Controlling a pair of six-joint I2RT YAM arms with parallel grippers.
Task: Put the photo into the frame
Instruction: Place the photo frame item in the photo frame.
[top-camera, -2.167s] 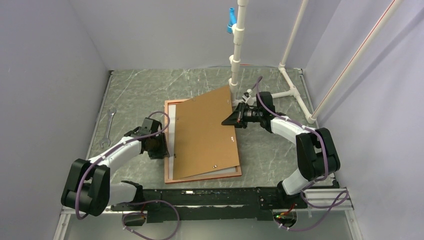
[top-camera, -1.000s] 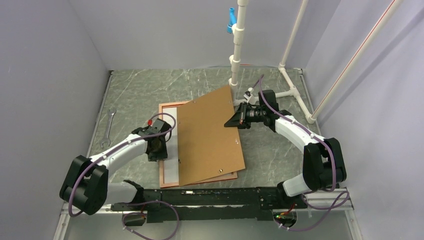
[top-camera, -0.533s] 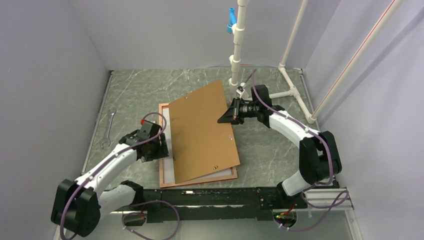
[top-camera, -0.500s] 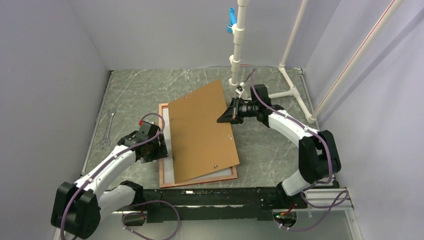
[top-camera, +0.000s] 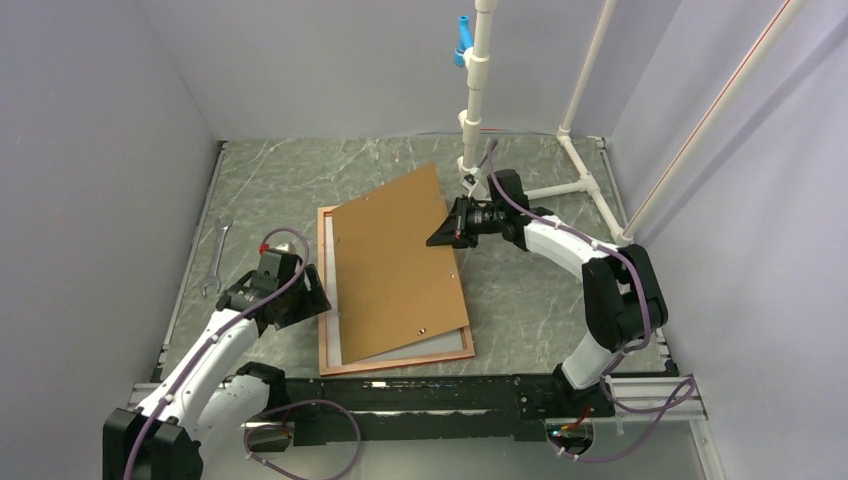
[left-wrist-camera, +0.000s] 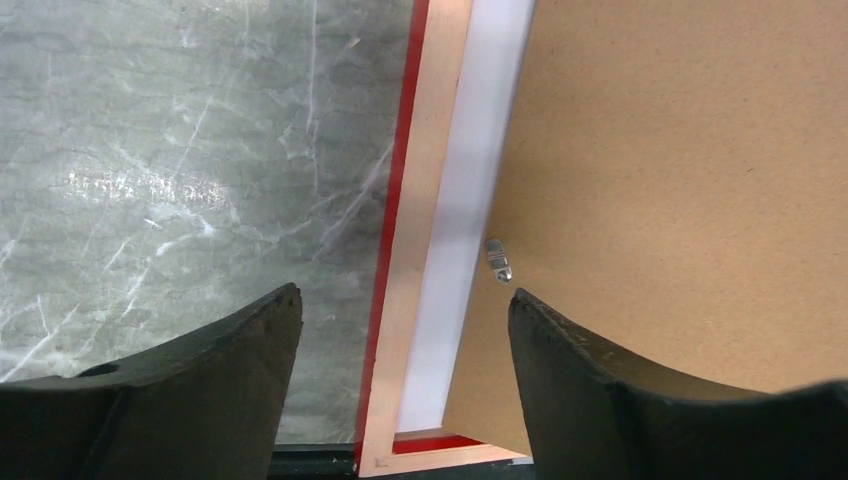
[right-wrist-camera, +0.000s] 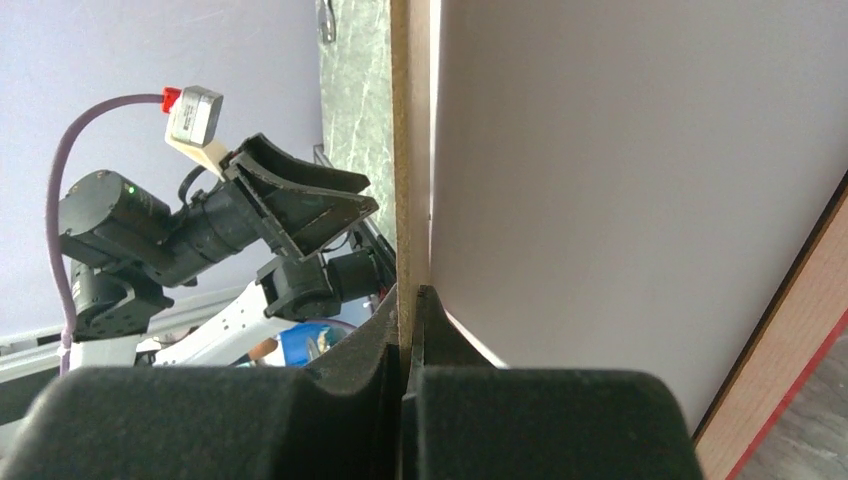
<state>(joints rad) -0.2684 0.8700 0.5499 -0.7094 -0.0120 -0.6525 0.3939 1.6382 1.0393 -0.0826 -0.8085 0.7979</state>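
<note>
Although the photo (left-wrist-camera: 472, 200) seems to lie white-back-up inside the frame (top-camera: 400, 363) at lower centre, the backing board (top-camera: 400, 260) slants unseated above it, pinched by the closed right end effector (top-camera: 443, 237); the left end effector (top-camera: 305, 300) gapes empty, lower left.

Brown backing board (top-camera: 395, 265): matt fibreboard. Thin rectangular frame (left-wrist-camera: 415, 250): matt wood-look face, glossy red edge. Grey marbled surface (top-camera: 280, 180): smooth.
</note>
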